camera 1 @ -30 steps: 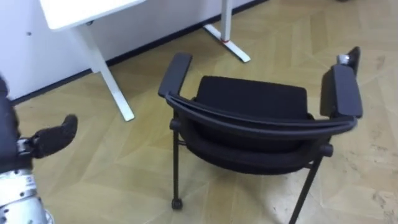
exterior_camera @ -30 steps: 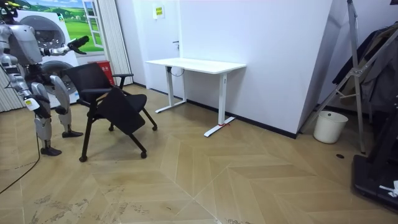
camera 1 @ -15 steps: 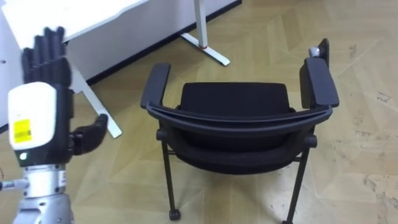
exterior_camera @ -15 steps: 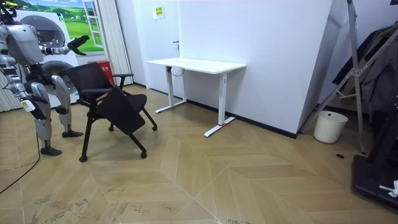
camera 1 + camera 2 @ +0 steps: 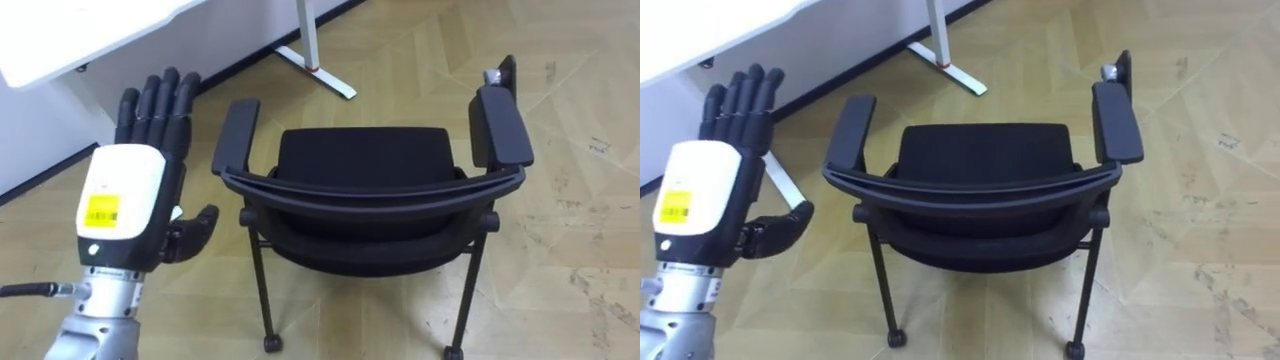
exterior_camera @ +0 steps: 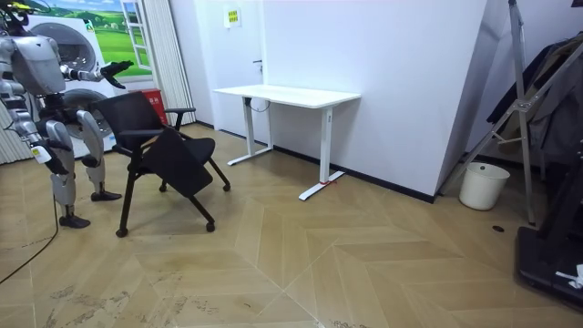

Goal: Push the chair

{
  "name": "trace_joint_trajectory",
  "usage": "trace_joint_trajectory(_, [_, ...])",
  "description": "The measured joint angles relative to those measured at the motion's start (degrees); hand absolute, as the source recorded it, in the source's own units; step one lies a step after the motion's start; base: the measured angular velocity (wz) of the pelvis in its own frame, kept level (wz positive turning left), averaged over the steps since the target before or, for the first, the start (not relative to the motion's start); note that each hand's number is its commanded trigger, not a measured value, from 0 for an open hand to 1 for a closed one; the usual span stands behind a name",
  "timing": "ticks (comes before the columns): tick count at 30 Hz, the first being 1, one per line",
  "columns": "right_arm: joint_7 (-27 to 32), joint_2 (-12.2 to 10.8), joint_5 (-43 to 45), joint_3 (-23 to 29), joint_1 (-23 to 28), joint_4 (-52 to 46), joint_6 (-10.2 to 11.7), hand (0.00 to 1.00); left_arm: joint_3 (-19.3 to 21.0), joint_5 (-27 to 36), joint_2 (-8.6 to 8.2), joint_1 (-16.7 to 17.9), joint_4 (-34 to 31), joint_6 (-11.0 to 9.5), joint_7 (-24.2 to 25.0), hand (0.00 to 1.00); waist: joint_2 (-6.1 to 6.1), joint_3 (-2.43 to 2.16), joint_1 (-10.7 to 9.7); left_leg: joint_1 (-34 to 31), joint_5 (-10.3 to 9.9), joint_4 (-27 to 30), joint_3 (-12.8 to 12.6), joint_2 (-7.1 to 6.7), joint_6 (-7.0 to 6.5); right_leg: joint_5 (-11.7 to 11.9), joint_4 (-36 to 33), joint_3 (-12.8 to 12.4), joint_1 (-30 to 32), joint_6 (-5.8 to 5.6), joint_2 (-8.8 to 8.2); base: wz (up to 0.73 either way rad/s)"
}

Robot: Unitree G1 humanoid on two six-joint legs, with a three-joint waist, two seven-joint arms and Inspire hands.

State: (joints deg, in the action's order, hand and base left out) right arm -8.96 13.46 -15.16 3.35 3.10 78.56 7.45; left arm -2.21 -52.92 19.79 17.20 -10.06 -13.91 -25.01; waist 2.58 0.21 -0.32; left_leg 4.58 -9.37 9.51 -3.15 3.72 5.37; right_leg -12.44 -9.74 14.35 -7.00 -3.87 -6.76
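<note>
A black chair [image 5: 362,158] with two armrests stands right before me on the wooden floor, its back rail [image 5: 370,196] nearest to me. My left hand [image 5: 122,205] is raised to the left of the chair's left armrest [image 5: 236,137]. It is open, fingers straight and pointing forward, and it touches nothing. The right eye view has the same hand [image 5: 698,198] and chair [image 5: 985,152]. In the room view I stand behind the chair [image 6: 159,146] with my left hand [image 6: 117,68] held out over it. My right hand [image 6: 38,153] hangs at my side.
A white desk [image 5: 70,40] stands ahead on the left, its foot [image 5: 318,72] on the floor beyond the chair. In the room view the desk [image 6: 287,94] is against a white wall. A white bin [image 6: 483,185] stands far to the room view's right.
My left hand has moved in from the left edge of the eye view toward the chair's left armrest, fingers now straight. The eye view has shifted. The chair stays put in the room view.
</note>
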Motion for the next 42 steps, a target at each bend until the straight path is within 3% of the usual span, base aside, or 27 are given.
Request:
trace_joint_trajectory(10, [0.1, 0.0, -0.3, 0.2, 0.1, -0.6, 0.0, 0.00, -4.9, -0.7, 0.33, 0.0, 0.0, 0.9, 2.0, 0.00, 0.26, -0.21, -1.9, 0.5, 0.0, 0.0, -1.2, 0.01, 0.00, 0.0, 0.0, -0.7, 0.0, 0.00, 0.01, -0.04])
trace_joint_trajectory(15, [0.1, 0.0, -0.5, 0.1, 0.0, -0.6, 0.0, 0.00, -5.1, -0.7, 0.85, 0.0, 0.0, 1.0, 2.0, 0.00, 0.55, -0.38, -2.5, 1.2, 0.0, -0.2, -1.5, 0.01, 0.00, 0.1, 0.0, -2.0, 0.0, 0.00, 0.02, -0.12])
trace_joint_trajectory(21, [0.2, 0.0, -0.5, 0.0, 0.2, -0.8, 0.0, 0.00, -7.1, -0.8, 1.39, 0.0, 0.0, 1.0, 1.8, 0.00, 0.63, -0.23, -2.8, 2.1, 0.0, -0.6, -2.3, 0.01, -0.01, 0.1, 0.0, -3.2, -0.1, -0.01, 0.06, -0.11])
trace_joint_trajectory(26, [1.5, 0.0, -0.8, 0.1, 0.4, -0.8, 0.0, 0.00, -7.3, -1.8, 1.42, 0.0, 0.8, 1.1, 1.4, 0.00, 0.93, 0.23, -4.1, 2.2, 0.0, -1.0, -2.8, 0.01, -0.01, 0.1, 0.0, -3.5, -0.2, -0.09, 0.05, 0.00])
trace_joint_trajectory(34, [3.6, -0.2, -0.8, 0.3, 1.1, -1.1, -0.4, 0.00, -7.5, -1.8, 1.42, -0.1, 4.6, 2.4, 1.4, 0.00, 0.69, 0.34, -5.7, 2.0, 0.0, -1.0, -4.7, 0.02, -0.05, 0.3, -0.1, -4.9, 0.8, -0.12, 0.10, -0.10])
trace_joint_trajectory(42, [5.3, -0.3, -0.9, 0.3, 1.3, -2.0, -1.2, 0.00, -7.5, -1.8, 1.44, -1.5, 6.8, 2.7, 0.9, 0.00, 0.63, 0.14, -6.1, 2.2, -0.4, -1.0, -5.3, 0.02, -0.68, 0.5, 0.0, -6.3, 1.1, -0.26, 0.18, -0.08])
